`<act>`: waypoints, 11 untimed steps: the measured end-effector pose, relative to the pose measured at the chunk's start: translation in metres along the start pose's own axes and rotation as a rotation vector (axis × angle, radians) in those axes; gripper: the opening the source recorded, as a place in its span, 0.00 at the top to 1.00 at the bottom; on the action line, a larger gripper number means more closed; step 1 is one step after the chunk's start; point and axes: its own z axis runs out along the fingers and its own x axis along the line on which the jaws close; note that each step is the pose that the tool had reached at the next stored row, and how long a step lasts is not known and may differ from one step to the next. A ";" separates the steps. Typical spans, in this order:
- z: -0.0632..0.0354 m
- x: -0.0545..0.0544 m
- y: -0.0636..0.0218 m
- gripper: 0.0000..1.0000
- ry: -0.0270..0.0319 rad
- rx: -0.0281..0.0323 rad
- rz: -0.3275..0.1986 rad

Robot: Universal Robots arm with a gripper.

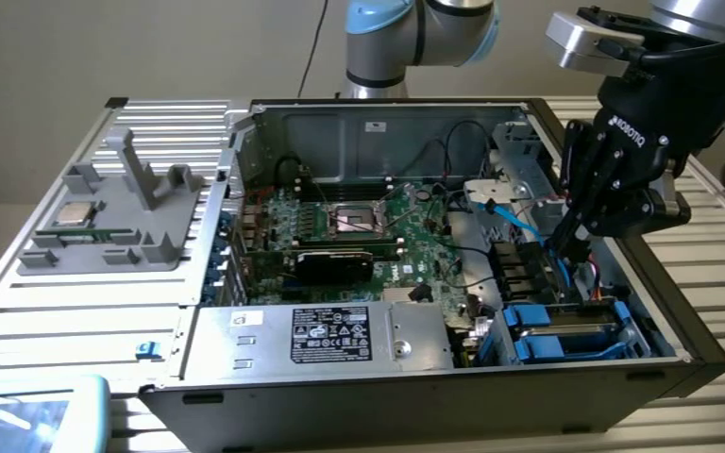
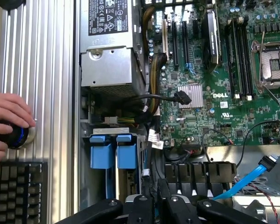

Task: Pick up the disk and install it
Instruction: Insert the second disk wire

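- Where the black gripper (image 1: 562,247) hangs over the drive-bay side of the open computer case (image 1: 665,311), at the exterior view's right, its fingers (image 1: 580,193) point down and are drawn nearly together, with a light-blue data cable between them.
- In the wrist view the gripper (image 2: 162,198) shows as dark linkages — the fingertips close to one another above a black slotted bracket (image 2: 200,172), with the light-blue data cable pinched.
- The disk (image 1: 564,332) lies flat in the drive bay at the case's near corner on the exterior view's right; its blue carrier frame and grey metal top are visible below the gripper and apart from it.
- Seen from the wrist, the disk's (image 2: 109,154) two blue tabs stand side by side just beside the case wall, near the power supply (image 2: 109,42).
- The power supply (image 1: 325,335) — a silver box with a black-and-white label — sits along the case's near wall in the exterior view.
- The motherboard (image 1: 362,226) lies in the middle of the case, its processor socket (image 1: 356,219) uncovered.
- A light-blue data cable (image 1: 520,222) runs between the gripper's fingers.
- A grey fixture (image 1: 117,226) on the slatted table (image 1: 35,311) holds a small square silver chip (image 1: 75,212), at the exterior view's left.
- A person's hand (image 2: 7,121) rests on a round black knob (image 2: 14,135) beside a keyboard (image 2: 18,191).
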 end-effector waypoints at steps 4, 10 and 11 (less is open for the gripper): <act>0.0001 0.001 -0.0001 0.84 -0.0003 -0.0001 0.000; 0.0020 0.018 -0.0013 0.84 -0.0205 -0.0012 -0.003; 0.0024 0.022 -0.0015 0.84 -0.0231 -0.0013 -0.003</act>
